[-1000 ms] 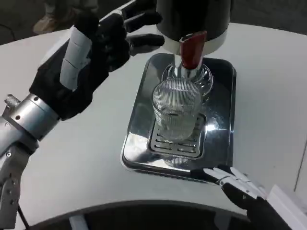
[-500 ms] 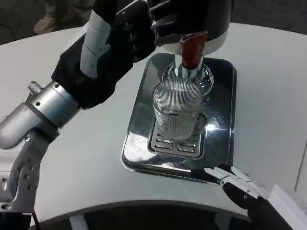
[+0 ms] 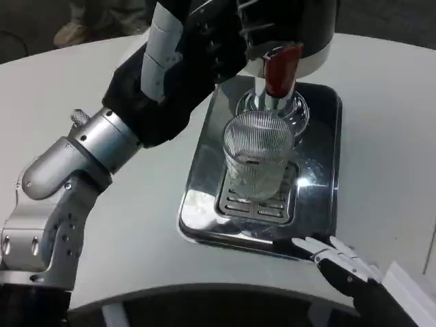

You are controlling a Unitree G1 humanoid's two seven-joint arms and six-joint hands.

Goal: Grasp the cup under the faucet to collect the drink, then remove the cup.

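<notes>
A clear ribbed glass cup [image 3: 259,154] stands upright on the grille of a shiny metal drip tray [image 3: 320,197], directly below the faucet with its red tap lever [image 3: 280,69]. The black dispenser body [image 3: 300,27] rises behind it at the top. My left hand [image 3: 197,58], in a black glove with white panels, is raised at the dispenser's left side, its fingers reaching toward the dispenser near the lever; whether they touch it is hidden. It is above and left of the cup and holds nothing visible. My right hand [image 3: 347,269] lies low by the tray's front right corner, fingers spread.
The round white table [image 3: 116,204] has its curved front edge close below the tray. The white back panel of my right hand shows at the bottom right. Dark floor lies beyond the table's far edge.
My left arm has swung right and up, from left of the tray to the dispenser's side near the lever. The cup and right hand have stayed put; the view shifted slightly.
</notes>
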